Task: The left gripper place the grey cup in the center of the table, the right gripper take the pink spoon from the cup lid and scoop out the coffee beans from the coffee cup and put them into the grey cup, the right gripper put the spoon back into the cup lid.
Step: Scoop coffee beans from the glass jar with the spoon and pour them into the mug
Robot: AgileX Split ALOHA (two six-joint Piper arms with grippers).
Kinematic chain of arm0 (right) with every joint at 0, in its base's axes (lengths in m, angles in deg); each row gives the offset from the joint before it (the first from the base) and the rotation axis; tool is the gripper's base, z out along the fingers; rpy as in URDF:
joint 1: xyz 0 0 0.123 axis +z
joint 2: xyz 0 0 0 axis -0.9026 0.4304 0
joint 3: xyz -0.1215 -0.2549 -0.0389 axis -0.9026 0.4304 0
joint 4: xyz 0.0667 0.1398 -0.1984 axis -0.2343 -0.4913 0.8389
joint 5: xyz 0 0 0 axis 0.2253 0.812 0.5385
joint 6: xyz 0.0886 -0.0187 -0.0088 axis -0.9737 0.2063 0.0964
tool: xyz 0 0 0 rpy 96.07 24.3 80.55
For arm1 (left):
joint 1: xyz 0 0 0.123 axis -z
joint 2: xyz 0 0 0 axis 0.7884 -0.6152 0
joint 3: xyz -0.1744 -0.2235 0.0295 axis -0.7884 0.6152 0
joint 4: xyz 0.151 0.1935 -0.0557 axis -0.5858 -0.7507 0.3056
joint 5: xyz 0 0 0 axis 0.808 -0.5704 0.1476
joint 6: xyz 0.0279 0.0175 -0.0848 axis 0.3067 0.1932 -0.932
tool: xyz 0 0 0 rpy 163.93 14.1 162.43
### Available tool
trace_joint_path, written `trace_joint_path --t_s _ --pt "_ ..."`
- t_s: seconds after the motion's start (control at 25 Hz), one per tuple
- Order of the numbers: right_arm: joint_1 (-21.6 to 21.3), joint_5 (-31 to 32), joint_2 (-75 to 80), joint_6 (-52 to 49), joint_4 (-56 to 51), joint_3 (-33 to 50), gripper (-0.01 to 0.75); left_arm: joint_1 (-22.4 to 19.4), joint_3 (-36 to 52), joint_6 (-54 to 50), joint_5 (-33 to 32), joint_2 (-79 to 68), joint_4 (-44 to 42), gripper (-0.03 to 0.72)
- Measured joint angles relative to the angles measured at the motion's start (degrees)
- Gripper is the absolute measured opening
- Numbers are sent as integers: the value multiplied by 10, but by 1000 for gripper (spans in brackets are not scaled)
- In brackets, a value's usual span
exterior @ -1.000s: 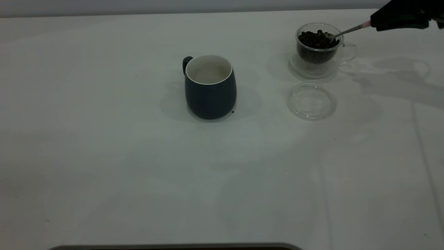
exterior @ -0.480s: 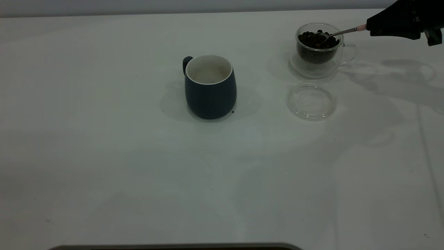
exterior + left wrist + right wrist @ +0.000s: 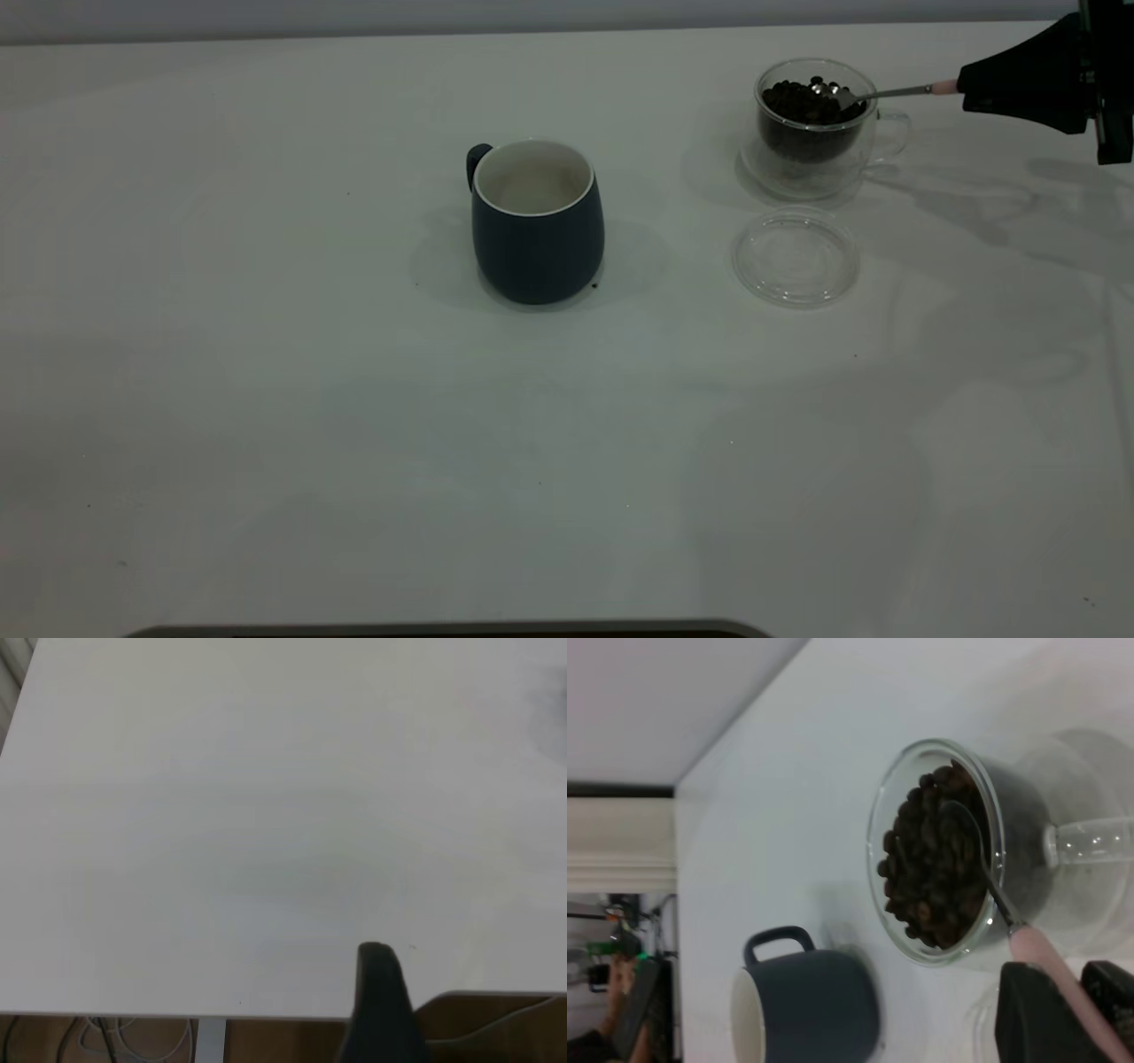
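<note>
— where's the grey cup?
— upright near the middle of the table, dark blue-grey outside, white inside and at the rim, handle turned toward the far left. looks empty.
— and the coffee cup?
— far right, clear double-walled glass, loop handle pointing right, heaped with dark coffee beans.
— the pink spoon?
— nearly level, silver bowl resting on the beans at the cup's mouth, pale pink handle end clamped in the right gripper off to the cup's right.
— cup lid?
— flat on the table just in front of the glass cup, clear, raised rim, nothing in it.
</note>
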Motion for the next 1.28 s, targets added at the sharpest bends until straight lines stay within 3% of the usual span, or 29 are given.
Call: trace_joint_path --t_s 0.36,0.72,1.28 --pt "-11 55 0 -21 -28 0 98 0 0 0 0 0 0 586" --pt "-2 58 0 -51 -31 0 98 0 0 0 0 0 0 586" --pt "132 58 0 -71 -46 0 98 0 0 1 0 0 0 586"
